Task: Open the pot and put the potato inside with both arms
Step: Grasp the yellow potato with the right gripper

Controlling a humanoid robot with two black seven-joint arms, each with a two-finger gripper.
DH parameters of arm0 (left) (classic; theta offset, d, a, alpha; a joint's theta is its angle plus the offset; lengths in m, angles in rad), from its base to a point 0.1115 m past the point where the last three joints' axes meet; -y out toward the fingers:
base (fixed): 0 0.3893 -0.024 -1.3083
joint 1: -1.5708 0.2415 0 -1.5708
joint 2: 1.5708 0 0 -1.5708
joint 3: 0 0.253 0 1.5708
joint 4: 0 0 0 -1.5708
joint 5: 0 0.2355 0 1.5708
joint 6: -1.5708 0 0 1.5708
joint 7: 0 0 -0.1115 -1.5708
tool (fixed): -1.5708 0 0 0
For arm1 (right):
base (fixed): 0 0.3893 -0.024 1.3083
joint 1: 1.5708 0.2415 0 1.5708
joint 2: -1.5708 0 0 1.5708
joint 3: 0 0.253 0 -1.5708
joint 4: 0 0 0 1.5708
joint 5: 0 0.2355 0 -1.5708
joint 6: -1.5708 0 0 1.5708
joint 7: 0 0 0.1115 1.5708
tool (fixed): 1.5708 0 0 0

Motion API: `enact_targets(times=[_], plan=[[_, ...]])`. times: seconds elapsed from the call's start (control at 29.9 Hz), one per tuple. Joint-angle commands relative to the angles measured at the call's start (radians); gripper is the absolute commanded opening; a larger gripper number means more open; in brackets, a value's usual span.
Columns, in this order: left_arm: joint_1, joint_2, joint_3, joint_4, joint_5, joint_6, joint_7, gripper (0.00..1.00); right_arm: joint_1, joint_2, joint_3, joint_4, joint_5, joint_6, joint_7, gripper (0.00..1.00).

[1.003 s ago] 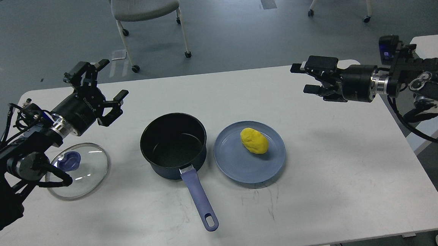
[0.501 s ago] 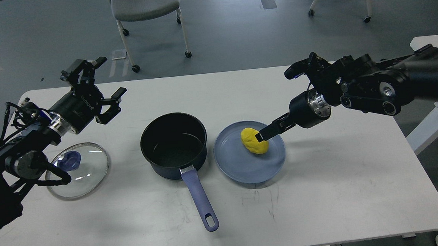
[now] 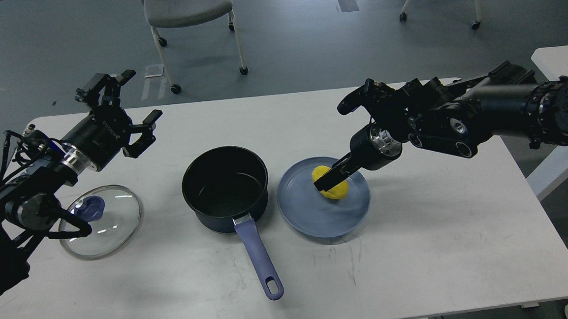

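Observation:
The dark blue pot (image 3: 212, 203) stands open at the table's middle, its blue handle (image 3: 259, 257) pointing toward me. Its glass lid (image 3: 113, 224) with a blue knob lies flat on the table to the left. The yellow potato (image 3: 336, 190) lies on the blue plate (image 3: 317, 219) just right of the pot. My right gripper (image 3: 325, 179) reaches down from the right and sits over the potato's middle; one dark finger lies across it and I cannot tell the fingers apart. My left gripper (image 3: 137, 97) is open and empty, held above the table behind the lid.
The white table (image 3: 418, 250) carries only the pot, lid and plate. A grey wheeled chair (image 3: 186, 7) stands on the floor behind the table. A second white table (image 3: 561, 58) is at the far right, behind my right arm.
My right arm swung in from the far right and came down onto the potato, then shifted a little further left. My left gripper drifted slightly up and left, still open.

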Motion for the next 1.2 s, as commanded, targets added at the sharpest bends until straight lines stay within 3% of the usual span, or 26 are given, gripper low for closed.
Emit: enact_targets(times=[0.0,0.6,0.8,1.0,1.07,1.17], plan=[[0.001,0.000,-0.009,0.000,0.000,0.000,-0.001,0.98,-0.003,0.028,-0.029,-0.024,0.000,-0.011,0.000,1.00],[0.018,-0.004,-0.029,-0.003,0.000,0.000,-0.001,0.98,-0.056,0.091,-0.063,-0.097,0.002,-0.040,0.000,1.00],[0.018,-0.005,-0.029,-0.003,0.000,0.000,-0.001,0.98,-0.057,0.094,-0.087,-0.106,0.002,-0.048,0.000,0.93],[0.018,-0.005,-0.031,-0.003,0.001,0.000,-0.001,0.98,-0.069,0.094,-0.083,-0.106,0.011,-0.086,0.000,0.65],[0.019,-0.004,-0.031,-0.003,0.000,0.000,-0.001,0.98,-0.072,0.094,-0.086,-0.102,0.012,-0.128,0.000,0.50],[0.020,-0.004,-0.031,-0.003,0.000,0.000,-0.001,0.98,-0.076,0.091,-0.086,-0.097,0.015,-0.142,0.000,0.42]])
